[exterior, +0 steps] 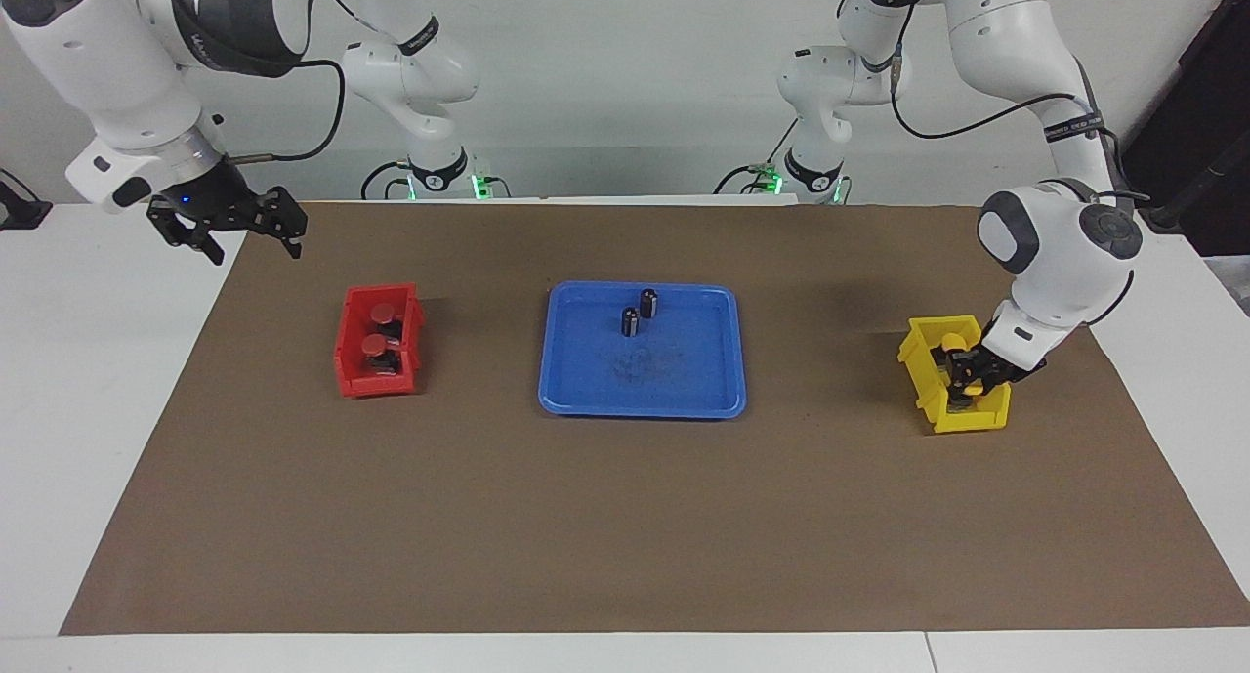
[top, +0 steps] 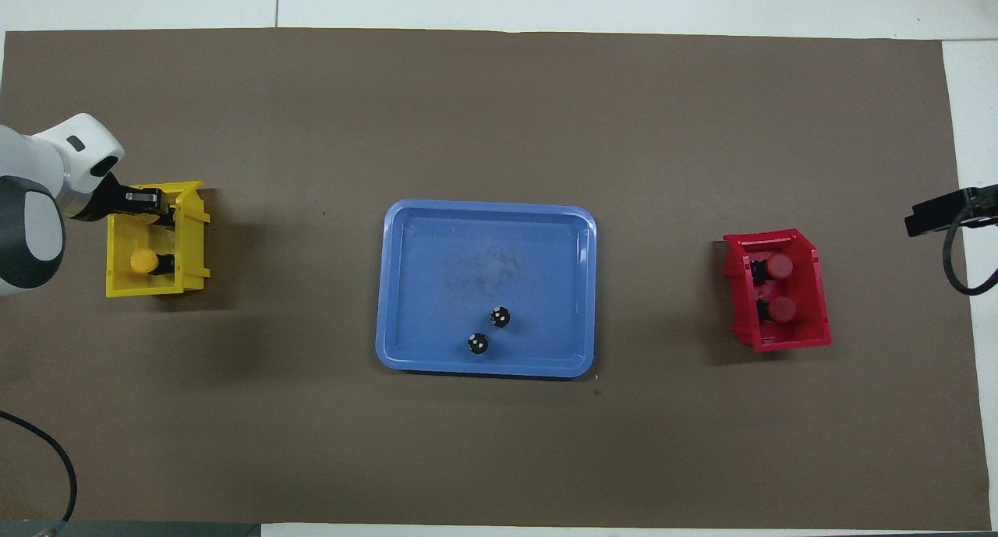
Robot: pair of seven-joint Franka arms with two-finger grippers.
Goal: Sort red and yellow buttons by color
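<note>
Left pincer (exterior: 967,378) grips a yellow button (exterior: 972,389) inside the yellow bin (exterior: 920,380); right pincer (exterior: 249,240) hangs wide open, empty, at the red bin's (exterior: 354,356) 10 o'clock.

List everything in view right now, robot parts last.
Red buttons: 2, red, in the red bin.
Red bin: 1, red, toward the right arm's end.
Yellow buttons: 2, yellow, one lying in the yellow bin, one in the left gripper, mostly hidden.
Yellow bin: 1, yellow, toward the left arm's end.
Dark cylinders: 2, black, upright in the blue tray.
Blue tray: 1, blue, mid-mat.
Mat: 1, brown.
Left gripper: shut on a yellow button, inside the yellow bin.
Right gripper: open, empty, waiting over the mat's edge.
</note>
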